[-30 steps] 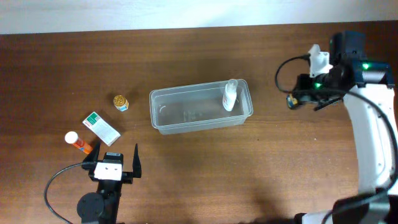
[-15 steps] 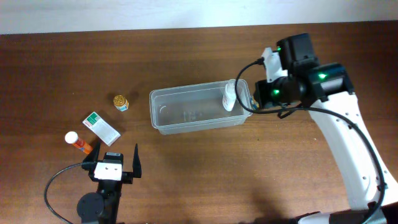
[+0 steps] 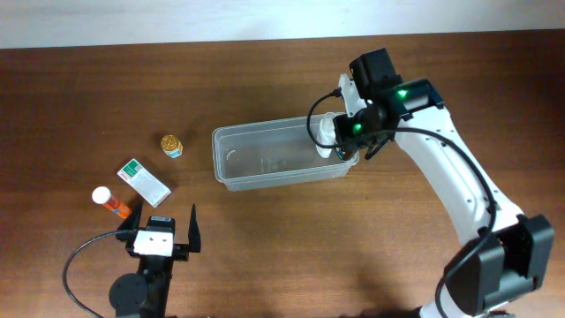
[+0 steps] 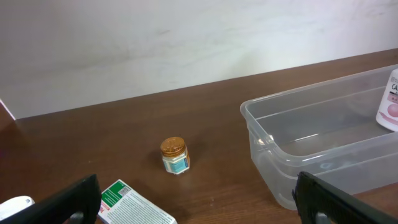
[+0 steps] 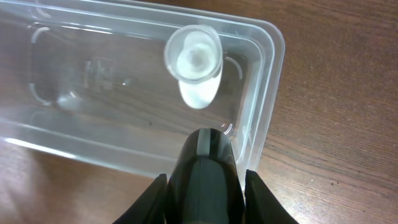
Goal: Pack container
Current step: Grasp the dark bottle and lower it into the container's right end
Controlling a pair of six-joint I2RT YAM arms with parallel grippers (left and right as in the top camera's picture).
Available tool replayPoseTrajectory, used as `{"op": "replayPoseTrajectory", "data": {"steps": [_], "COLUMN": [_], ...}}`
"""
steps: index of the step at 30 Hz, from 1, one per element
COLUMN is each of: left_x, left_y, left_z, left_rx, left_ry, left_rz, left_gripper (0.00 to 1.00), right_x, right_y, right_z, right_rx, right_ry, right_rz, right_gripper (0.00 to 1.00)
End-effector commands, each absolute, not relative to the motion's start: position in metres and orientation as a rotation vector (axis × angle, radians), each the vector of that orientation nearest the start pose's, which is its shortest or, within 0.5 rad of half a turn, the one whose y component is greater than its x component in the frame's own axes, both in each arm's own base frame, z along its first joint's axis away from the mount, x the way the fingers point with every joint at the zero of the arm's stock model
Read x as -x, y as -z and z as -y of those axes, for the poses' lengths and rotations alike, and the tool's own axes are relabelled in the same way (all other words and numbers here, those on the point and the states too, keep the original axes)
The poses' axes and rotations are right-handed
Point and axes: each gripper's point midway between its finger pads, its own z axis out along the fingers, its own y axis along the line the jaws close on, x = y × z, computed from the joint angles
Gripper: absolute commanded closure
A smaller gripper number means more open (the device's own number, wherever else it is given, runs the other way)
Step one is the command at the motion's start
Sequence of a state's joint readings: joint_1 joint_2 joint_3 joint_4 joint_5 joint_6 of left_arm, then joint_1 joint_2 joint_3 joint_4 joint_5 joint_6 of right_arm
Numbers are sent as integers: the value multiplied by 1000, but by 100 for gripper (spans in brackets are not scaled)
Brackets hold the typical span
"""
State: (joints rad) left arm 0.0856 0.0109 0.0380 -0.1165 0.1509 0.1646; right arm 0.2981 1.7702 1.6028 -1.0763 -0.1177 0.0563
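Note:
The clear plastic container lies mid-table, and a white bottle stands upright at its right end. My right gripper hangs over the container's right end, shut on a dark cylindrical item. In the right wrist view this item is above the container's near wall, beside the white bottle. My left gripper is open and empty at the front left, its fingers spread wide. In the left wrist view the container is at the right.
A small jar with a gold lid, a green-and-white box and an orange bottle with a white cap lie on the table left of the container, just ahead of my left gripper.
My right arm has swung left from the table's right side to above the container's right end, carrying the dark item. The left arm has not moved.

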Motion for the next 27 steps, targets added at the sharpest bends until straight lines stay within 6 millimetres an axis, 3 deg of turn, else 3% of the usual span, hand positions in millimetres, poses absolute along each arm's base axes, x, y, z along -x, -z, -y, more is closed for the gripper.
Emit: {"op": "replayPoseTrajectory", "data": {"steps": [1, 7, 15, 27], "left_x": [-243, -243, -243, -243], "left_y": [-160, -160, -160, -160], "left_z": [6, 6, 6, 6], "left_rx": [-192, -192, -192, -191], "left_ry": [-67, -67, -67, -67], "left_rz": [-1648, -1648, -1648, -1648], "left_gripper": [1, 1, 1, 1], "right_x": [-388, -391, -379, -371], "right_y": [-162, -163, -158, -116], "right_z": [-131, -133, -154, -159], "right_rx": [350, 358, 374, 295], "right_ry": [-147, -136, -138, -150], "right_rz": [-2781, -2765, -2780, -2813], "right_gripper": [71, 72, 72, 72]}}
